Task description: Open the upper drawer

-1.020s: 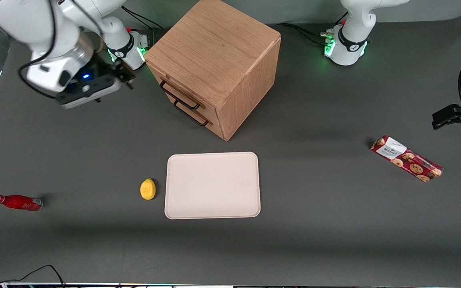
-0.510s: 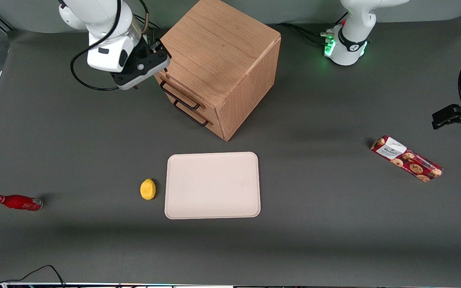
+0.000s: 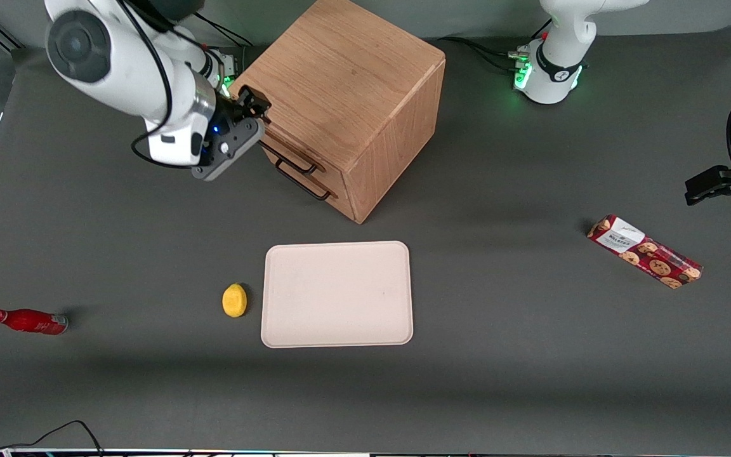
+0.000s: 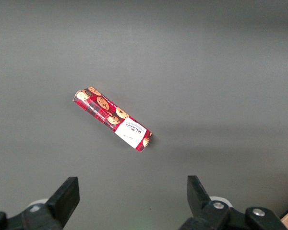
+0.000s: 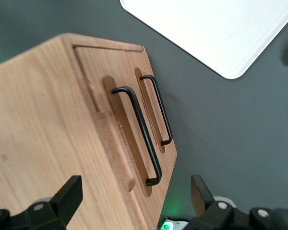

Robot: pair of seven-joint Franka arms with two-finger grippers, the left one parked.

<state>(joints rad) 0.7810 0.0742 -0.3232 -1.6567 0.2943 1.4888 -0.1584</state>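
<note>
The oak cabinet (image 3: pixel 346 82) stands at the back of the table with both drawers shut. The upper drawer (image 3: pixel 302 160) has a thin black bar handle (image 5: pixel 143 134); the bottom drawer's handle (image 5: pixel 159 110) lies just below it. My gripper (image 3: pixel 254 109) is open and empty. It hovers at the cabinet's top front corner, at the end of the upper handle farther from the front camera. In the right wrist view the gripper (image 5: pixel 134 192) has one finger over the cabinet's top and the other over the table, with the handle's end between them but apart from both.
A white tray (image 3: pixel 337 293) lies nearer the front camera than the cabinet, with a yellow lemon (image 3: pixel 234 299) beside it. A red bottle (image 3: pixel 27 321) lies toward the working arm's end. A cookie box (image 3: pixel 645 251) lies toward the parked arm's end.
My gripper has swung in from the working arm's end of the table to the cabinet's front corner and turned to face the drawers. The drawers have not moved.
</note>
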